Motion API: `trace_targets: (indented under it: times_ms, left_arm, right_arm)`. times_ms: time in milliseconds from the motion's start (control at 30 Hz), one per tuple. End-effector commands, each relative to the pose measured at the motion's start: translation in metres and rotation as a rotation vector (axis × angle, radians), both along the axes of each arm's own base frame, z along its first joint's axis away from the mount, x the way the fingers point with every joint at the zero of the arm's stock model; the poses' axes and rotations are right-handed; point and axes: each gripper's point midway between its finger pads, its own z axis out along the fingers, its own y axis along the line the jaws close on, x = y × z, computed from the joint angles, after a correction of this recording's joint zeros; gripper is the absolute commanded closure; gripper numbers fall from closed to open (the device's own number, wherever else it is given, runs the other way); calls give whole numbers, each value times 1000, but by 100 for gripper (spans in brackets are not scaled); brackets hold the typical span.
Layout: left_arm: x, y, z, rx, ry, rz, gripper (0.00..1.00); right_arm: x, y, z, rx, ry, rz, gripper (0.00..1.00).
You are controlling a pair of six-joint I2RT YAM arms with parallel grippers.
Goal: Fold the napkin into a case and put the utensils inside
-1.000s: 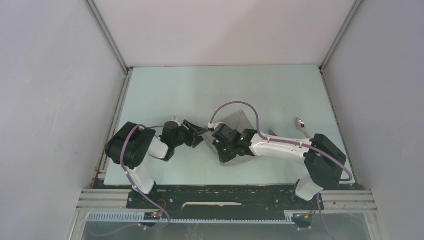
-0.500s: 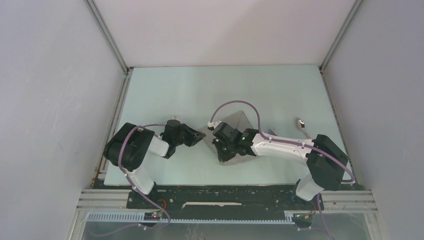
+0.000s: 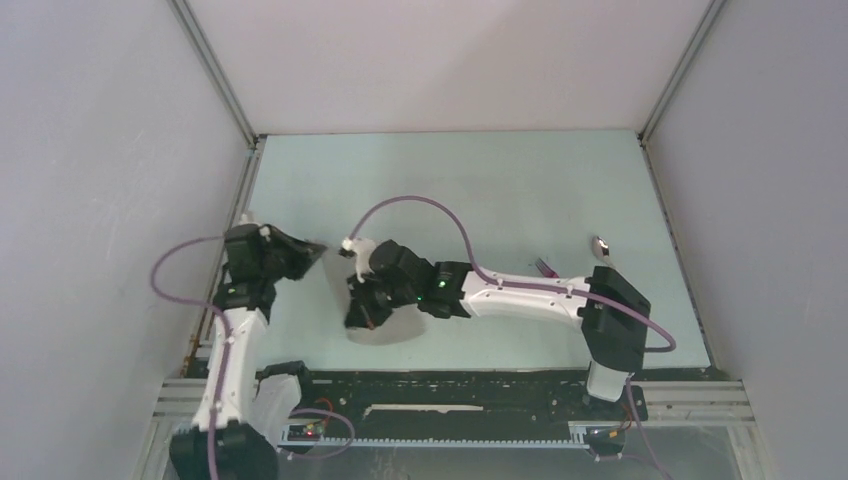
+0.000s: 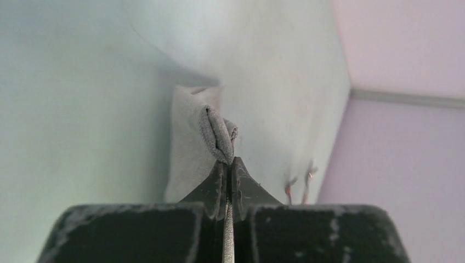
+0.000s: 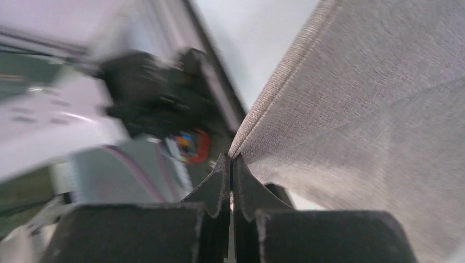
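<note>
With the left pincer (image 4: pixel 227 164) nipped shut on a bunched corner of the napkin (image 4: pixel 189 131) and the right pincer (image 5: pixel 231 160) clamped on its hemmed edge, the cloth is held over the near-left part of the surface (image 3: pixel 450 180), probably to draw a fold, while the utensils (image 3: pixel 601 245) lie by the right edge.

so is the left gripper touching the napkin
Touching. The left wrist view shows the left gripper pinched shut on a bunched fold of the napkin.

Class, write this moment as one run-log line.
stage: folding | left end effector: shut on napkin | right end effector: shut on napkin edge | fork, spoon: on table
</note>
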Motion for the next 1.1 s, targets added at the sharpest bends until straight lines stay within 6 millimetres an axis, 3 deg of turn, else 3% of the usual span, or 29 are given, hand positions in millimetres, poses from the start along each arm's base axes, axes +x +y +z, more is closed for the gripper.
trace_targets:
  times_ms: [0,100,167,267,333,500,567,700,800,867,967,1067]
  left_arm:
    - [-42,81,70,424,3,188,100]
    - [-39,88,104,486,-45,197,100]
    - [-23,87,105,505,-51,182,100]
    - [11,78,79,550,1,147,100]
    - [38,60,52,546,29,97,100]
    - [99,10,-14,638,128,-18,100]
    - [119,-11,-41,664,172,-68,100]
    - [142,-47,-68,683,196,-136,100]
    - [147,-67,-77,666,202,-186,100]
    - [146,-76,-79,658,206,-232,95]
    - [135,-83,-68,631,196,-273,62]
    - [114,-85,-40,596,165,-312,46]
  right_arm:
    - [-97,56,88,315,231,402,100]
    - [-103,63,120,447,297,481,100]
    - [-90,63,117,486,364,473,100]
    - [-55,59,71,471,480,391,100]
    - [-35,52,38,474,523,343,100]
    - [11,14,-48,417,608,192,100]
    - [24,-7,-74,380,612,143,100]
    - [35,-44,-117,280,637,48,100]
    - [40,-64,-134,215,639,-6,100]
    - [43,-76,-143,148,633,-46,91]
    - [52,-98,-150,20,573,-147,59]
    - [57,-112,-144,-72,507,-226,43]
